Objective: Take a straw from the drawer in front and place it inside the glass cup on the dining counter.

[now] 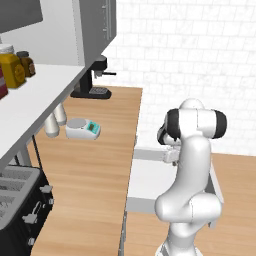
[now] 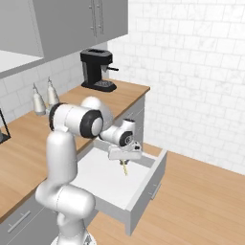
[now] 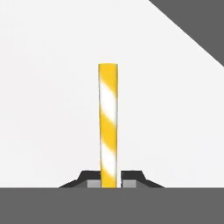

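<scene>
The drawer (image 2: 143,189) stands pulled out, with its pale floor (image 1: 150,182) bare around my hand. My gripper (image 2: 124,162) points down into it, near the back. The straw (image 3: 108,113) is yellow with white stripes; it runs straight away from the hand and its near end sits between my two fingertips (image 3: 131,177). My gripper (image 3: 108,180) is shut on the straw, and a short piece of the straw (image 2: 125,169) shows below the fingers. The glass cup and the dining counter are out of view.
A black coffee machine (image 2: 98,69) stands at the far end of the wooden wall counter (image 1: 95,170). A small kitchen scale (image 1: 83,129), two shakers (image 2: 43,98) and a dark toaster (image 1: 20,210) also sit there. Jars (image 1: 12,67) stand on a white shelf.
</scene>
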